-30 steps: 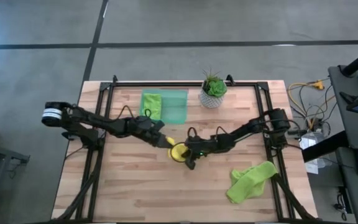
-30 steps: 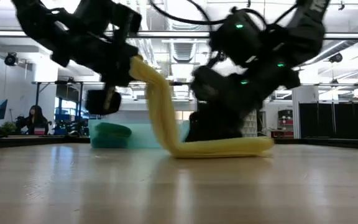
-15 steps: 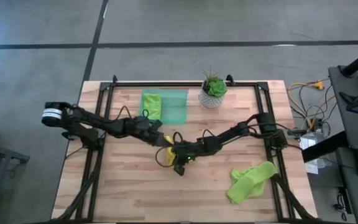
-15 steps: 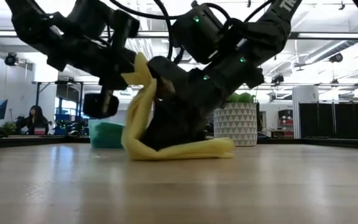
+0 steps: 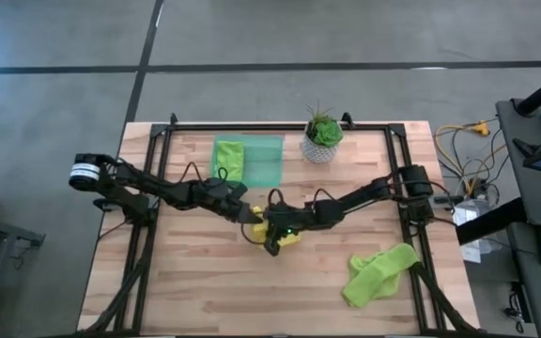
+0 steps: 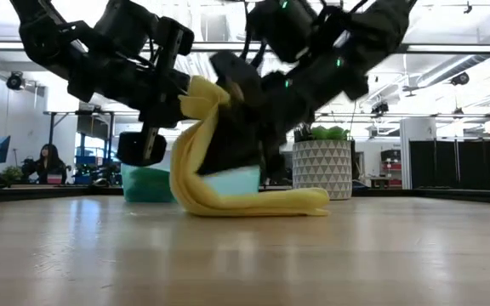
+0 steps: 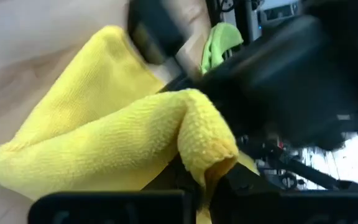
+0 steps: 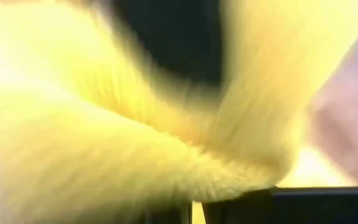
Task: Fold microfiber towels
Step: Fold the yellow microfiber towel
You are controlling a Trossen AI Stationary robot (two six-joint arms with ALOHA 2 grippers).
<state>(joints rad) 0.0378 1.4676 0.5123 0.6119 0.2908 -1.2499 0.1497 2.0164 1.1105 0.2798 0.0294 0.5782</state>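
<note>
**Both grippers closed on the yellow towel at mid-surface**

The left gripper (image 5: 250,215) and the right gripper (image 5: 269,228) meet near the middle of the surface (image 5: 195,282). Each has its fingers clamped tight on the yellow towel (image 5: 287,237). In the low view the yellow towel (image 6: 228,200) is doubled over: its lower layer lies flat on the surface, and its upper part rises in a curve to a bunched edge pinched between the two grippers. The left wrist view shows a folded yellow edge (image 7: 204,143) gripped at the fingers.

A green towel (image 5: 378,272) lies crumpled near the right front corner of the surface, well apart from the grippers. A second green towel (image 5: 230,156) lies in the tray (image 5: 269,161) at the back of the surface. A potted plant (image 5: 323,134) stands just beside the tray. A person (image 6: 48,163) sits in the room beyond.
</note>
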